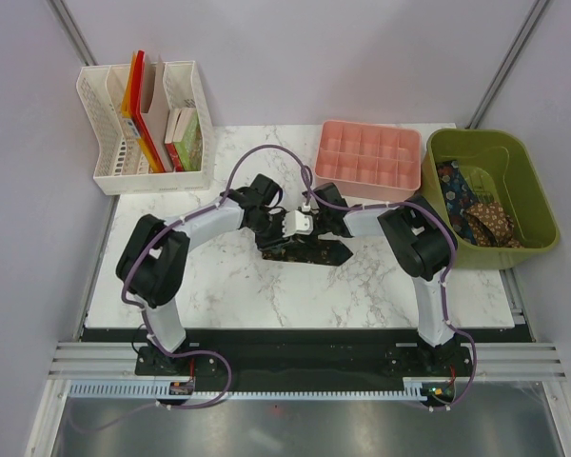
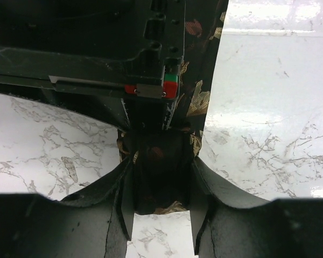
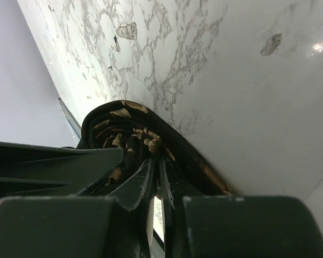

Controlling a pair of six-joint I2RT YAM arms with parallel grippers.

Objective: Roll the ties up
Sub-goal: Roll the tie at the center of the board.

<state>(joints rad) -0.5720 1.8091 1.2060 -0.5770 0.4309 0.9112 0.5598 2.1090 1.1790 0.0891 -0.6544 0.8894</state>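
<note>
A dark tie [image 1: 309,253] with gold-brown flowers lies mid-table, partly rolled, with both grippers meeting over it. My left gripper [image 1: 285,230] straddles the roll [image 2: 159,177]; in the left wrist view its jaws [image 2: 161,161] press both sides of the roll, and the flat tail [image 2: 202,102] runs away beyond it. My right gripper [image 1: 320,227] points into the roll's core. In the right wrist view its jaws [image 3: 156,160] stand a narrow slit apart, and the coiled layers [image 3: 113,115] curl around the tips. More ties [image 1: 476,214] lie in the green bin.
The green bin [image 1: 538,205] stands at the right edge. A pink compartment tray [image 1: 366,157] sits just behind the grippers. At the back left is a white file rack [image 1: 186,95] with books. Purple cables loop over both arms.
</note>
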